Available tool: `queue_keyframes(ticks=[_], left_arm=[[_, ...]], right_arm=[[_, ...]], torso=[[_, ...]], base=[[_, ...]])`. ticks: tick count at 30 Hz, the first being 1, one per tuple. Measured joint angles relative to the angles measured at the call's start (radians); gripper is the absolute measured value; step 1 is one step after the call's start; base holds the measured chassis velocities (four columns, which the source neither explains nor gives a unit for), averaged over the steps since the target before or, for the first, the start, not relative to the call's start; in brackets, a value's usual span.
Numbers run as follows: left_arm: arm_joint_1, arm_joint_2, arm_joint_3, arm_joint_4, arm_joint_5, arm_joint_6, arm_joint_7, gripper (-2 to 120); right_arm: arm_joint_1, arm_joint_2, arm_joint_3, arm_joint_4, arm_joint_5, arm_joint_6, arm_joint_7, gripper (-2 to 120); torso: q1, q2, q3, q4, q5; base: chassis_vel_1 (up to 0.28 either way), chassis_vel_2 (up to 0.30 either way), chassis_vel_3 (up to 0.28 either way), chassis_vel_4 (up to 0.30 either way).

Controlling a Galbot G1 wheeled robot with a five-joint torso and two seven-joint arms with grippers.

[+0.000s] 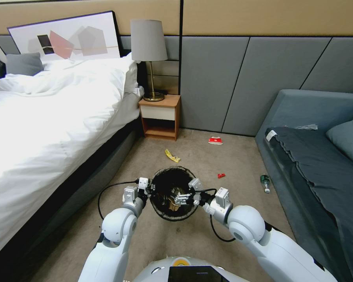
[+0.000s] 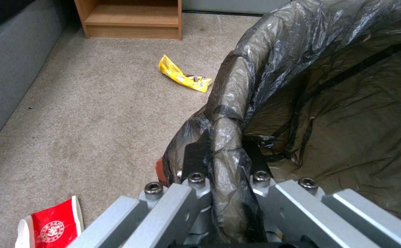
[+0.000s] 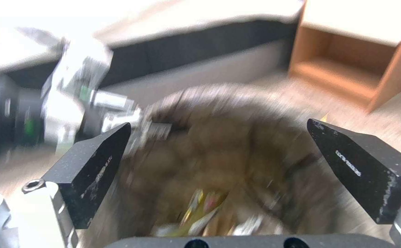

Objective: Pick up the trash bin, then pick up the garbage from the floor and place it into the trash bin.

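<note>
L claw (image 2: 226, 162) gripping trash bin (image 2: 301, 86) rim

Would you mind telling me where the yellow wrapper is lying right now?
In the head view the yellow wrapper lies on the carpet just beyond the trash bin, between it and the wooden nightstand beside the bed.

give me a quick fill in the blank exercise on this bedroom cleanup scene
1. The left gripper is clamped on the rim of the ____.
2. The right gripper hangs over the trash bin with its jaws ____.
3. The yellow wrapper lies on the carpet in front of the wooden ____.
4. The small bottle lies on the floor beside the grey ____.

Missing words: trash bin; open; nightstand; sofa
</note>
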Motion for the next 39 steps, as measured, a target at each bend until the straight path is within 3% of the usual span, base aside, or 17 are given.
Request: queue_keyframes(ticks=[6,12,17,22,24,26,28,39], left_arm=[[0.001,0.001,-0.002,0.000,0.000,0.000,0.000,1],[0.011,0.006,-0.014,-0.005,-0.001,-0.003,0.001,1],[0.017,0.009,-0.019,-0.013,0.000,-0.003,0.002,1],[0.025,0.010,-0.022,-0.016,0.010,-0.004,0.008,1],[0.027,0.012,-0.024,-0.016,0.019,-0.004,0.015,1],[0.027,0.012,-0.025,-0.016,0.021,-0.004,0.016,1],[0.028,0.015,-0.027,-0.018,0.031,-0.004,0.025,1],[0.028,0.014,-0.026,-0.015,0.046,-0.005,0.035,1]], right_arm=[[-0.043,0.005,0.082,0.030,0.004,0.066,0.015,100],[-0.104,0.072,0.172,0.053,-0.019,0.176,0.129,100],[-0.151,0.108,0.252,0.055,-0.052,0.200,0.146,100],[-0.236,0.200,0.365,0.058,-0.122,0.227,0.136,100],[-0.298,0.306,0.432,0.047,-0.214,0.257,0.130,100],[-0.309,0.324,0.442,0.042,-0.238,0.266,0.128,100],[-0.363,0.398,0.490,0.012,-0.343,0.312,0.113,100],[-0.462,0.541,0.575,-0.088,-0.533,0.464,0.082,100]], torso=[[0.000,0.000,0.000,-0.0003,0.0000],[0.000,0.000,0.000,0.0000,0.0000],[0.000,0.000,0.000,0.0000,-0.0001],[0.000,0.000,0.000,-0.0002,0.0000],[0.000,0.000,0.000,-0.0002,-0.0002],[0.000,0.000,0.000,-0.0001,-0.0001],[0.000,0.000,0.000,-0.0002,-0.0001],[0.000,0.000,0.000,0.0000,-0.0001]], base=[[0.000,0.000,0.000,0.000],[0.000,0.000,0.000,0.000],[0.000,0.000,0.000,0.000],[0.000,0.000,0.000,0.000],[0.000,0.000,0.000,0.000],[0.000,0.000,0.000,0.000],[0.000,0.000,0.000,0.000],[0.000,0.000,0.000,0.000]])
